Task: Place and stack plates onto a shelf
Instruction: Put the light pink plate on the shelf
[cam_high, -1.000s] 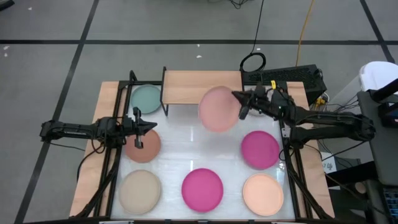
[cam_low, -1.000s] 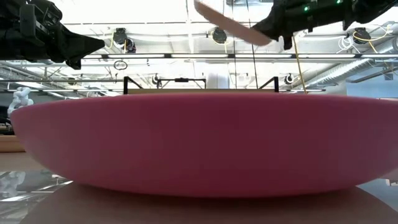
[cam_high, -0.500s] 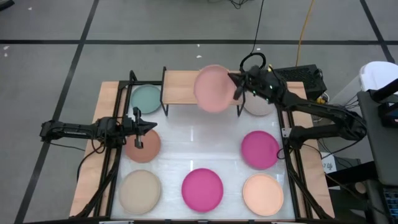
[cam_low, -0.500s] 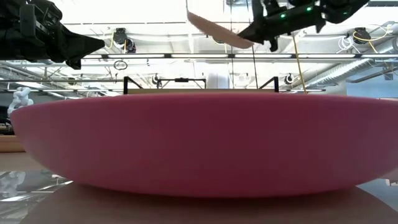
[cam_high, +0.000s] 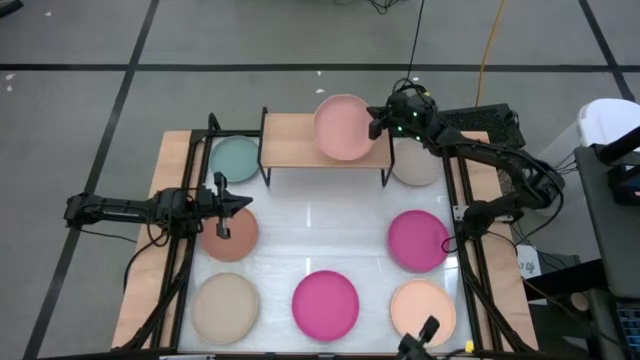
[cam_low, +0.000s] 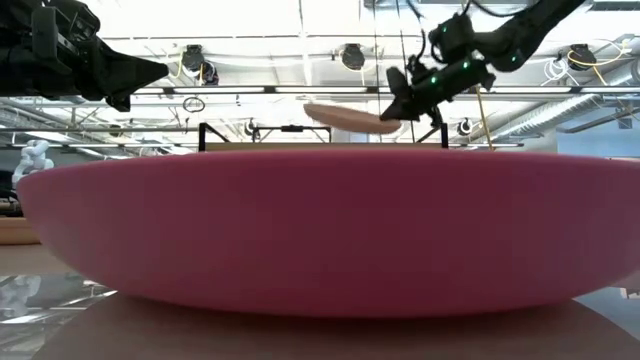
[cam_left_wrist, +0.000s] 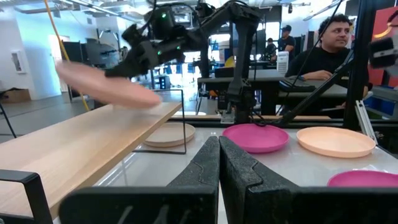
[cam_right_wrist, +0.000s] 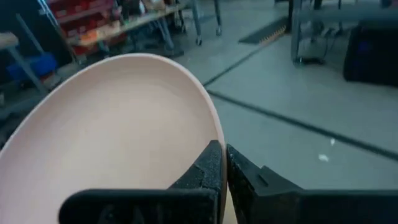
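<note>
The right gripper (cam_high: 378, 124) pinches the rim of a pale pink plate (cam_high: 343, 126) between its closed fingers. It holds the plate a little tilted over the right end of the wooden shelf (cam_high: 290, 140), which stands along the far edge of the table (cam_high: 320, 235).

The left gripper (cam_high: 226, 204) waits near the table's left edge with its jaws shut and nothing in them, high above a brown plate (cam_high: 236, 237).

A teal plate (cam_high: 235, 157) lies in the far left corner and a beige plate (cam_high: 418, 165) just right of the shelf. Nearer sit a magenta plate (cam_high: 418, 240), another magenta plate (cam_high: 325, 303), a peach plate (cam_high: 421, 309) and a second beige plate (cam_high: 225, 307).

I can read no writing or labels anywhere.
</note>
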